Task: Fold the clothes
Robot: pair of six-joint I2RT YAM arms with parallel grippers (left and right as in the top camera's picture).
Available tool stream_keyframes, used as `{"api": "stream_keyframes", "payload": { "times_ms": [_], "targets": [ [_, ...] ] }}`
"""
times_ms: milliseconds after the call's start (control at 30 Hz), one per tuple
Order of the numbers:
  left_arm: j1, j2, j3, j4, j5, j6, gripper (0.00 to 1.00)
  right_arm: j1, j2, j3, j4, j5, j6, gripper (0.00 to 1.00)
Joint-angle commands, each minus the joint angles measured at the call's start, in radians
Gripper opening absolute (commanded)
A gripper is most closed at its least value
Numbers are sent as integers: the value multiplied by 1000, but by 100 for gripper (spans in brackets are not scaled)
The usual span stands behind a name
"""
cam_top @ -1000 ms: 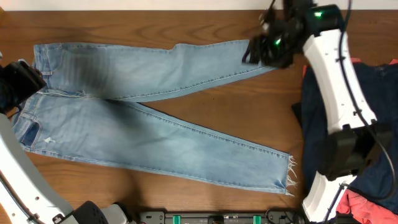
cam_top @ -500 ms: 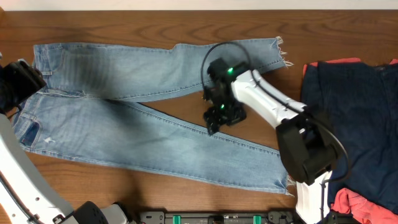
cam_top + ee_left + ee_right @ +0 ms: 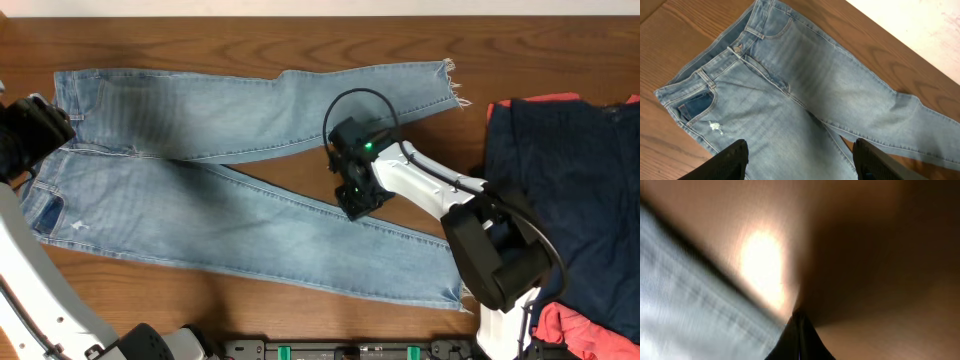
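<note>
The light-blue jeans [image 3: 200, 215] lie flat on the wooden table [image 3: 250, 35], waist at the left and both legs running right to frayed hems. My right gripper [image 3: 355, 203] sits low at the upper edge of the near leg, between the two legs. In the blurred right wrist view its fingertips [image 3: 799, 317] are pressed together where the denim edge [image 3: 685, 290] meets bare wood; nothing shows between them. My left gripper [image 3: 802, 160] hovers open above the jeans [image 3: 805, 85] near the waistband, at the table's left edge [image 3: 30, 135].
A dark navy garment [image 3: 580, 180] lies spread at the right. Coral-red cloth peeks out behind it [image 3: 545, 98] and at the front right corner [image 3: 562, 325]. The right arm's white links stretch from the front right toward the middle.
The right gripper left the far leg's hem, swung down to the middle of the table and shut at the near leg's edge. The far hem now lies uncovered. Left arm unchanged.
</note>
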Motion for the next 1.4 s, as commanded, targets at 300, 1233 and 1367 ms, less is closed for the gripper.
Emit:
{"api": "stream_keyframes", "payload": {
  "times_ms": [300, 1233, 1367],
  "targets": [
    [-2, -16, 10, 2, 6, -1, 68, -246, 63, 125, -29, -369, -280, 25],
    [-2, -16, 10, 6, 4, -1, 72, -129, 65, 150, 129, 331, -193, 7],
    [-1, -11, 10, -10, -116, -17, 75, -172, 65, 289, 29, 185, -215, 52]
  ]
}}
